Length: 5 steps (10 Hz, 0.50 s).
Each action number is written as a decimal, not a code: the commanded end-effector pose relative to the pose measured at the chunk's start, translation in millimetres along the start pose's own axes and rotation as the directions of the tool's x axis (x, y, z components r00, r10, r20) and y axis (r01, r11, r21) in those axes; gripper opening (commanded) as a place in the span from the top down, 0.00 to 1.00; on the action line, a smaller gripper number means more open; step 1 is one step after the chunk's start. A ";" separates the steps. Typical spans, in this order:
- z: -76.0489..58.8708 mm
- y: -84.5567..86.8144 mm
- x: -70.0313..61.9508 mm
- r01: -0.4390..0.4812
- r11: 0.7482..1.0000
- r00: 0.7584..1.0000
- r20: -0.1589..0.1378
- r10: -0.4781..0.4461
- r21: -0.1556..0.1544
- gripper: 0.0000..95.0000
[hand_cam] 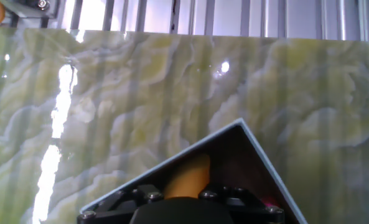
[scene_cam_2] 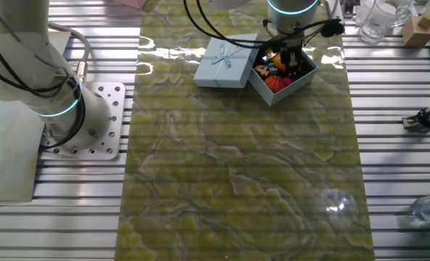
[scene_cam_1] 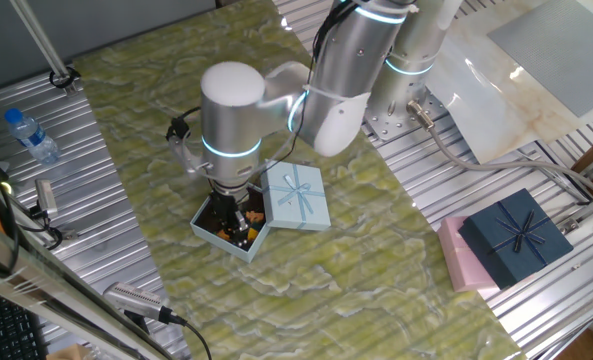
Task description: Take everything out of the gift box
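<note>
Pale-blue box (scene_cam_2: 302, 80) sits open under our gripper (scene_cam_2: 287, 64), lid (scene_cam_2: 225, 61) lying just beside it; gripper is down inside, among basketball (scene_cam_2: 273, 83), a yellow-orange fruit (hand_cam: 187, 177) and small bits; we cannot tell how wide its jaws stand or whether they hold anything; risk as we judge it: fingers catch the wall and drag the light box, or a round toy slips.

A green-and-cream marbled mat (scene_cam_1: 376, 250) covers the ribbed metal table (scene_cam_1: 106, 200). On the mat sits the open gift box (scene_cam_1: 208, 228), its bowed lid (scene_cam_1: 296, 197) touching at two o'clock.
</note>
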State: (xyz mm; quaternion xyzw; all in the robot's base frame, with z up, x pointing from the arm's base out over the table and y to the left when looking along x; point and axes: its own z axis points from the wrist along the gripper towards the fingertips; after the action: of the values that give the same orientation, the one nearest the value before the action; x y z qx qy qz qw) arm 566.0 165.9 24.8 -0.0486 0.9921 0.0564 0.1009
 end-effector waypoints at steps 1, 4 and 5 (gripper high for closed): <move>-1.4 -1.7 2.8 0.002 1.000 1.000 -0.018 -0.002 0.012 0.60; -6.6 0.4 5.5 -0.004 1.000 1.000 -0.031 0.005 0.012 1.00; -8.6 0.8 6.3 -0.002 1.000 0.999 -0.033 0.003 0.014 1.00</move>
State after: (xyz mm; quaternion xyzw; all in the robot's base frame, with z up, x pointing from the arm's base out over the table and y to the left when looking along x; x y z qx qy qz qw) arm 559.7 166.0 31.5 -0.0489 0.9942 0.0480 0.0834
